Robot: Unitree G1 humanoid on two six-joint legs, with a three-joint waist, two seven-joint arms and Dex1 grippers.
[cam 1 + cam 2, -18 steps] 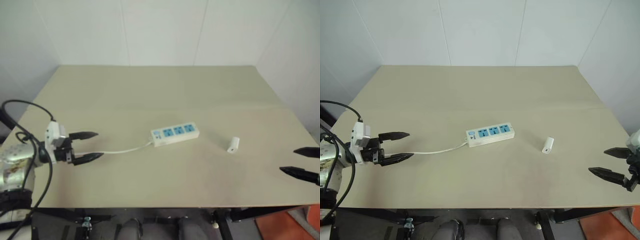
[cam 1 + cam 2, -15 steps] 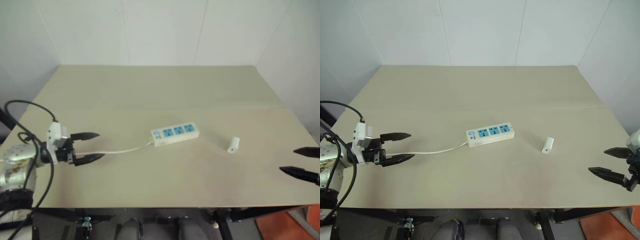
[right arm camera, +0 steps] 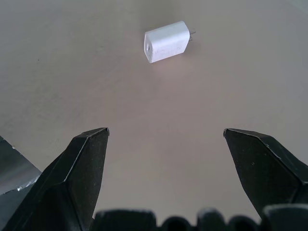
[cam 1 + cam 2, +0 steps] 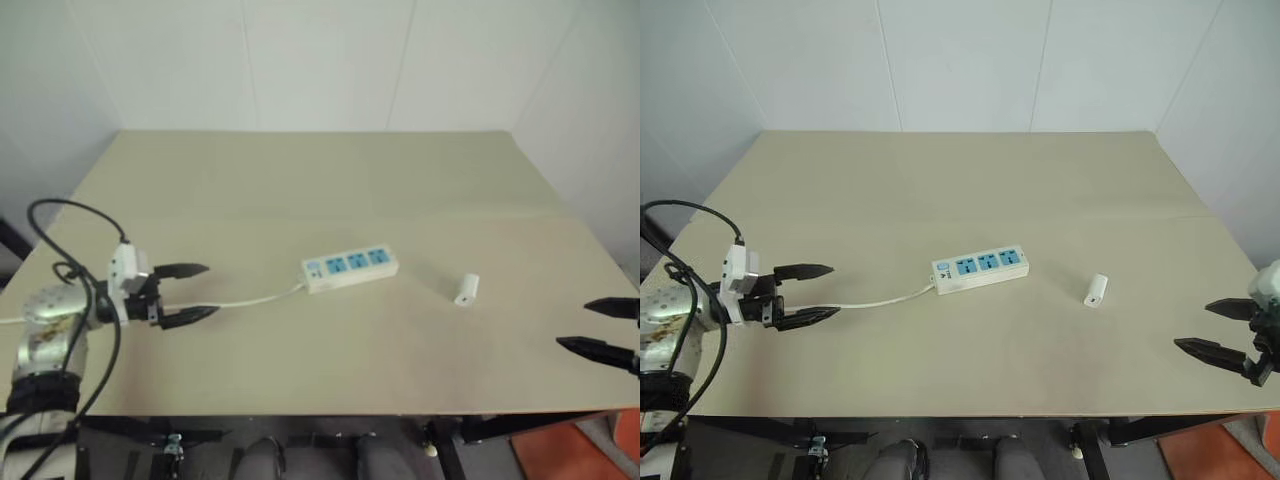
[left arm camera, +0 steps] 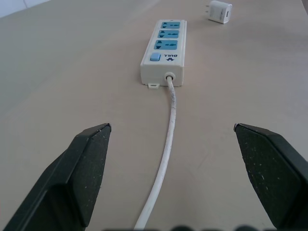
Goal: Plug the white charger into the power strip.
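Note:
The power strip (image 4: 980,269) lies near the middle of the beige table, blue sockets facing up, its thin white cord (image 4: 875,301) trailing left. The white charger (image 4: 1096,290) lies on its side to the right of the strip, prongs visible in the right wrist view (image 3: 166,41). My left gripper (image 4: 815,294) hovers open over the cord's left end, pointing at the strip (image 5: 163,50). At the table's right edge my right gripper (image 4: 1212,329) is open and empty, aimed toward the charger, well short of it.
The beige table (image 4: 960,180) stretches back to white walls behind and on both sides. A black cable (image 4: 70,215) loops over my left arm. An orange patch of floor (image 4: 1220,455) shows past the table's front right corner.
My left gripper has moved right along the cord toward the power strip. The right gripper has barely shifted. The strip and charger lie where they were.

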